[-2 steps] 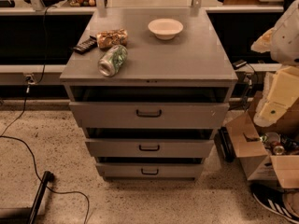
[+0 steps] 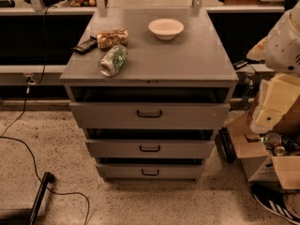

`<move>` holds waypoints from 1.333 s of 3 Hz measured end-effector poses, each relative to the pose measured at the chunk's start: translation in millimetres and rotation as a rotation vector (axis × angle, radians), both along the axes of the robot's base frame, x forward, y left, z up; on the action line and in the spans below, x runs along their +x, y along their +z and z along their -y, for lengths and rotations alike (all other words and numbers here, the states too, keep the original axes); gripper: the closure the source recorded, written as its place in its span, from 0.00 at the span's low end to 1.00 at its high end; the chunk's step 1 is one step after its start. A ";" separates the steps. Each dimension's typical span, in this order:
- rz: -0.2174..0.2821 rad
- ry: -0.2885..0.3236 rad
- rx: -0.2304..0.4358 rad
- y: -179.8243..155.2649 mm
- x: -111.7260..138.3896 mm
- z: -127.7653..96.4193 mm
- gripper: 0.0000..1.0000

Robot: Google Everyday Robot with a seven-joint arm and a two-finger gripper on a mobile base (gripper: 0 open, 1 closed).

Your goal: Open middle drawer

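Logging the middle drawer just below frame centre toward 6 o'clock, set between the wider top drawer and the narrower bottom drawer, its front looking shut or barely out. I judge it a stiff sheet-metal box, fairly heavy and smooth-faced, so the only sound hold is its small black loop handle at mid-front, pinched across the bar and pulled straight out. The gripper hangs at 3 o'clock by the frame edge, well apart from the cabinet; it is fully open and holding nothing.
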State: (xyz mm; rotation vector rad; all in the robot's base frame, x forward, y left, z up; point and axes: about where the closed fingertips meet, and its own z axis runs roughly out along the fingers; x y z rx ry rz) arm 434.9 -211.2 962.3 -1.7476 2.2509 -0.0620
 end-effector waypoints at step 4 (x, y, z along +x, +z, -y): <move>0.087 0.052 0.123 -120.8 -61.7 -5.2 0.00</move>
